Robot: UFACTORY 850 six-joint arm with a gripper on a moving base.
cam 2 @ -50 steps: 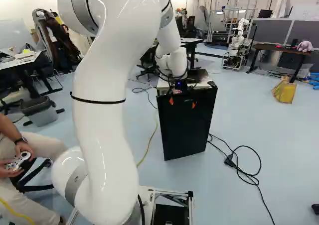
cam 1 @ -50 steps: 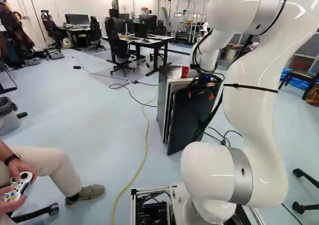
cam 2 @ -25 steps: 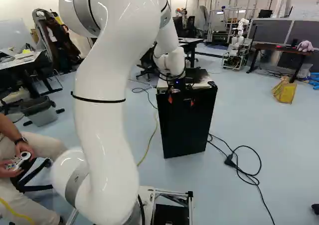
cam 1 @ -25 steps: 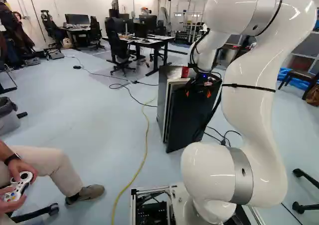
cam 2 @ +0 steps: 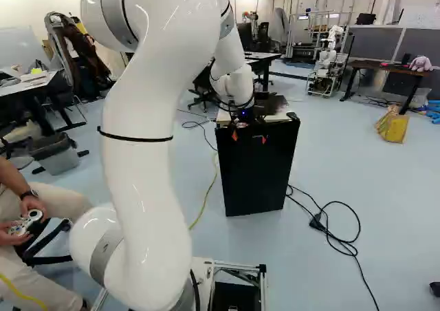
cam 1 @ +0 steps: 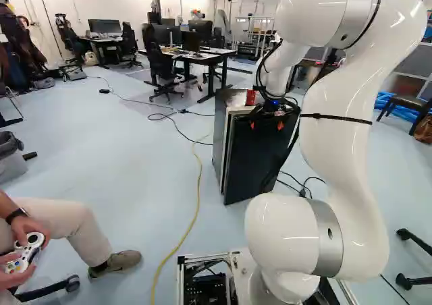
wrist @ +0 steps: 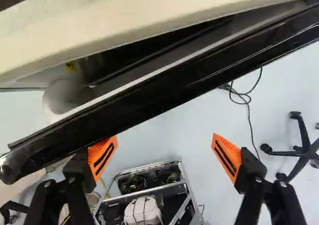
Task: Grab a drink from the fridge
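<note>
My gripper is at the top of the black fridge door, its orange pads showing against the door's front. The small fridge stands ahead of the arm, its door slightly ajar. In the wrist view the gripper is open, nothing between its fingers; one fingertip is at the door's top edge, and I cannot tell if it touches. A narrow dark gap separates door and fridge body. A red can stands on the fridge top. The fridge's inside is mostly hidden.
A seated person's leg and hands with a controller are at the left of the left base view. A yellow cable and black cables lie on the floor. Desks and chairs stand beyond; another robot is at the back.
The arm has shifted slightly, carrying the open gripper a little farther from the base. The fridge door has swung slightly toward the fridge body, narrowing the gap. The base has not moved.
</note>
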